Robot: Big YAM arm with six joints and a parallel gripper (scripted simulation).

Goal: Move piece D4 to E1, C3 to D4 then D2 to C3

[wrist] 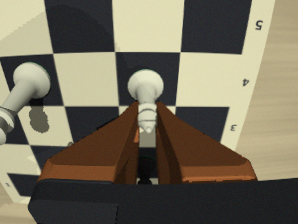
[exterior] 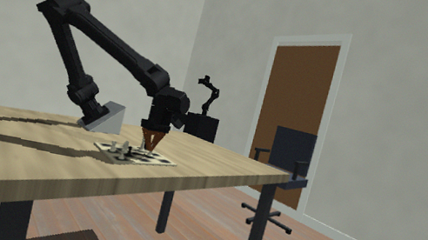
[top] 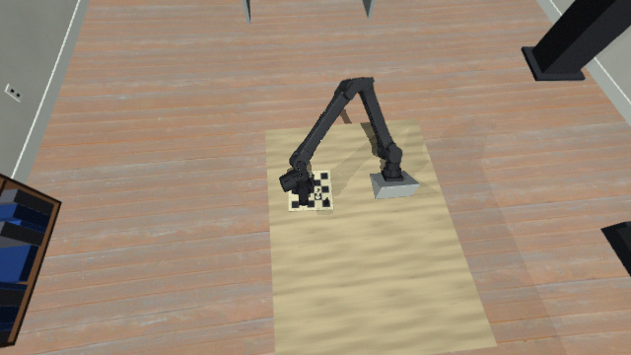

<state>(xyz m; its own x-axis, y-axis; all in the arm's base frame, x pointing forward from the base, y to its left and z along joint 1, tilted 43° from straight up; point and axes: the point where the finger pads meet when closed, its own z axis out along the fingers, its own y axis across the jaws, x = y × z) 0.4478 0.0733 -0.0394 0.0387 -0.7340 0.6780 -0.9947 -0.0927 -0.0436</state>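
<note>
My gripper (wrist: 147,111) (exterior: 151,145) (top: 302,195) points straight down over the small chessboard (wrist: 148,11) (exterior: 166,162) (top: 327,205). Its brown fingers are shut on a white bishop (wrist: 145,87), gripping the stem below the round head. In the wrist view the bishop sits over the dark square D4; I cannot tell whether its base touches the board. A second white piece (wrist: 29,83) stands to the left, near column B. Squares C5 and E5 are bare.
More white pieces (exterior: 124,147) and a dark piece (exterior: 130,152) (top: 318,196) stand on the near part of the board. The arm's grey base block (top: 394,186) (exterior: 108,116) sits on the wooden table (exterior: 97,181) behind the board.
</note>
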